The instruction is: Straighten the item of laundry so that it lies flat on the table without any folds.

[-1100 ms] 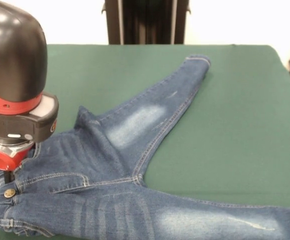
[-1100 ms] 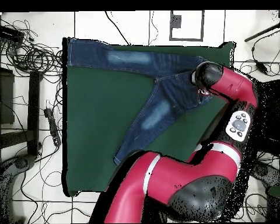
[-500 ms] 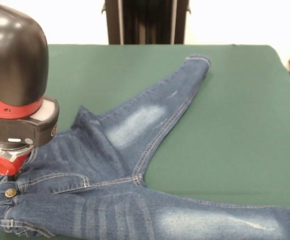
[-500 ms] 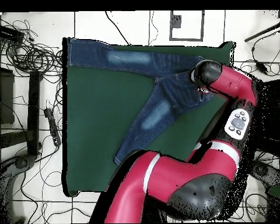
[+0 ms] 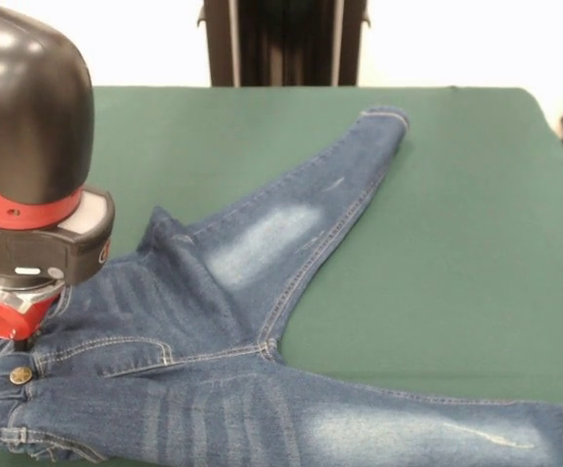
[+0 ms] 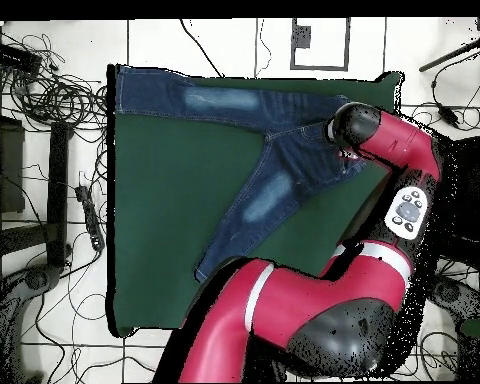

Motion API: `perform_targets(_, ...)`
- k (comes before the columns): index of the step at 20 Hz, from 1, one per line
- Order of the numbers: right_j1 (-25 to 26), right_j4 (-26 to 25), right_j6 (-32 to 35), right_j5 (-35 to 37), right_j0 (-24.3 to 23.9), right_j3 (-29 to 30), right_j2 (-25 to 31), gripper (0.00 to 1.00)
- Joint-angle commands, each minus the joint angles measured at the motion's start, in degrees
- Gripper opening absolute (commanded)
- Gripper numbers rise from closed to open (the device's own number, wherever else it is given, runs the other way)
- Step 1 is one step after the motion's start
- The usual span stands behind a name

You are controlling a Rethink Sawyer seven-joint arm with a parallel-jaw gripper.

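Tool (image 5: 17,342) low at left of the front view, its dark tip down at the waistband of the jeans (image 5: 213,321) just above the brass button (image 5: 18,375); whether it is spread or pinching cloth cannot be told, as the arm's wrist hides it. Jeans lie on the green tabletop (image 5: 456,243), legs splayed in a V, one toward the far side, one along the near edge. Overhead: jeans (image 6: 264,160) at the tabletop's (image 6: 164,200) upper edge; arm (image 6: 384,150) covers the waist end.
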Motion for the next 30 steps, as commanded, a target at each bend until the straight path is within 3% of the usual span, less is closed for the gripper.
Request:
perform_targets(1, -3.8, 1.6, 12.5, 0.2, 4.1, 15.0, 4.2, 0.00)
perform_targets(9, -12.0, 1.1, 8.8, -1.7, 6.1, 28.5, 5.2, 0.00)
perform_targets(30, -10.4, 0.6, 8.5, -6.8, 6.1, 29.7, 5.7, 0.00)
